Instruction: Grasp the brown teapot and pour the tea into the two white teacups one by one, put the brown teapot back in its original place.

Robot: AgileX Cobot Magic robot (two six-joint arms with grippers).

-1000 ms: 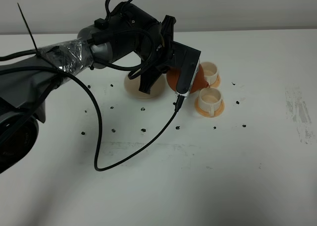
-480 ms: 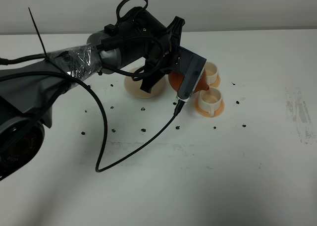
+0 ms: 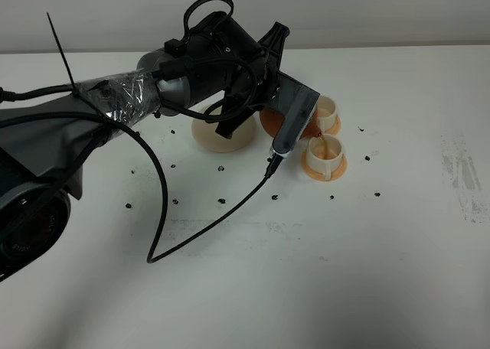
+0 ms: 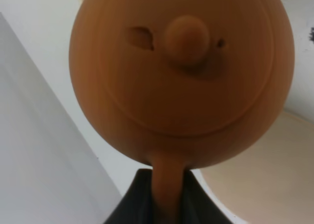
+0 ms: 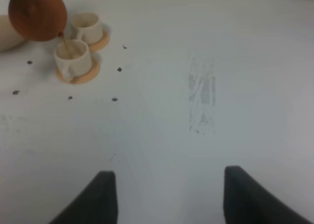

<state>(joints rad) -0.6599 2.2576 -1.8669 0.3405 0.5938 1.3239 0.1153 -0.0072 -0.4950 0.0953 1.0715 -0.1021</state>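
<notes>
Since 1 s ago: L arm has swung slightly up and toward the cups. Teapot (image 3: 268, 122) is tipped further, and a thin brown stream now runs from the spout into near cup (image 3: 325, 153). Cups and saucer (image 3: 217, 138) unmoved; cable (image 3: 207, 234) loop shifted a little.

Teapot: round, reddish-brown clay, knobbed lid on. Held off the table (image 3: 367, 272), tilted spout-down, just above and beside near cup, w/ far cup (image 3: 328, 112) right behind. Wrist view: lid faces the camera; straight handle runs down into L gripper (image 4: 166, 204), which is clamped on the handle.

Saucer: cream-beige, just beside teapot, partly behind the arm. Near cup shows brownish liquid; far cup's fill can't be judged. Each cup sits on an orange coaster (image 3: 337, 169).

R gripper (image 5: 169, 197): jaws spread wide, holding nothing, well apart from the cups, over table.
</notes>
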